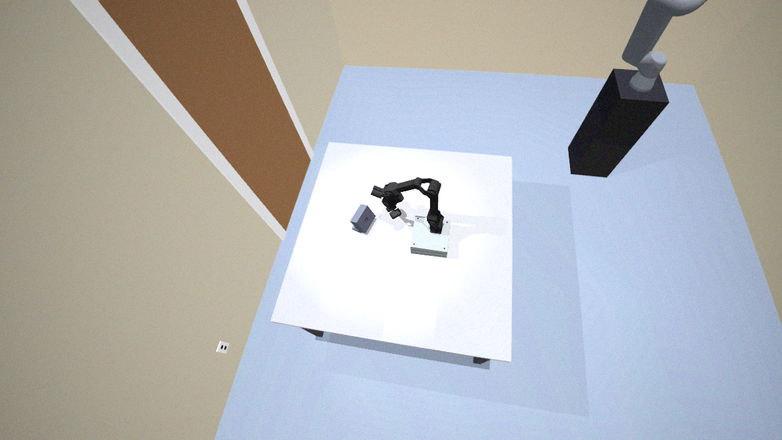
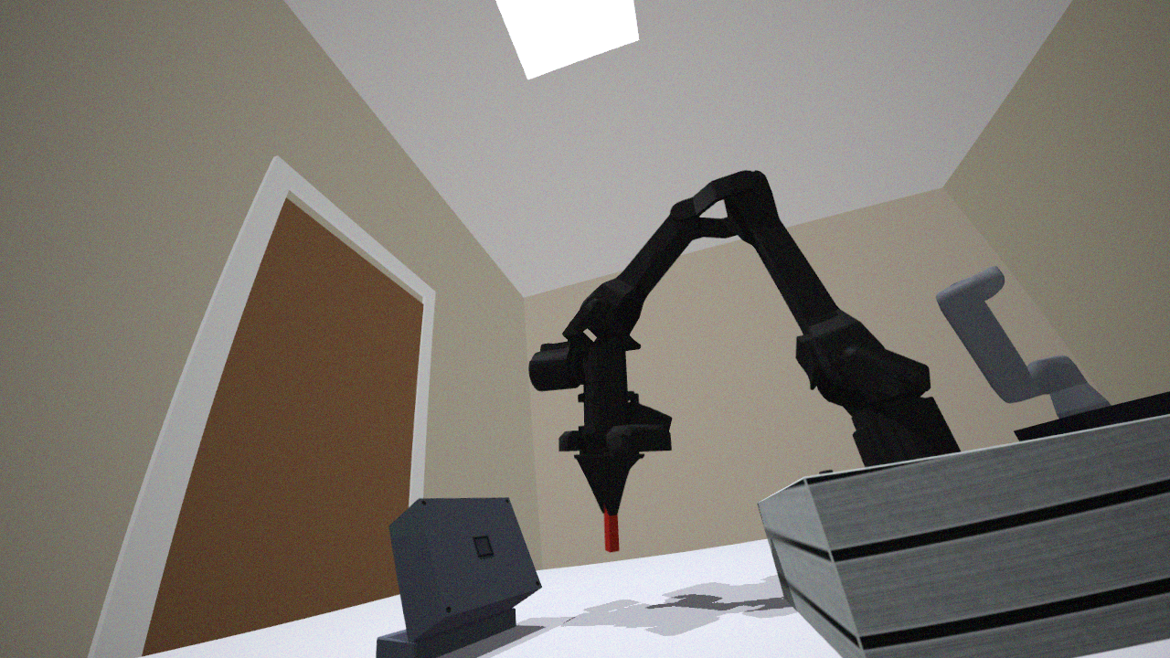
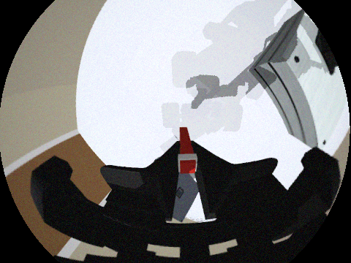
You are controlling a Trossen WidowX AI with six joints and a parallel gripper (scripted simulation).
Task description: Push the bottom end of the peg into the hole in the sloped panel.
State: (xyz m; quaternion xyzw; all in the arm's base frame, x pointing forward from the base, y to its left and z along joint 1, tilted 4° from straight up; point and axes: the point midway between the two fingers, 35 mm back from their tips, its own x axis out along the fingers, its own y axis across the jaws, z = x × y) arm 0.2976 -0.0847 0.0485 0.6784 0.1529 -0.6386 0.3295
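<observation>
Exterior: peg (image 2: 611,532) hangs, seemingly upright, below clamped claw (image 2: 608,505).

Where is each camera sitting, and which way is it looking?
Top: high overhead, looking down at the table, the whole arm and the panel.
Exterior: low by the table, looking up at the arm, the jaws shut on the red peg.
Wrist: on the arm, looking along the jaws at the peg.
Exterior and wrist share the peg.
</observation>
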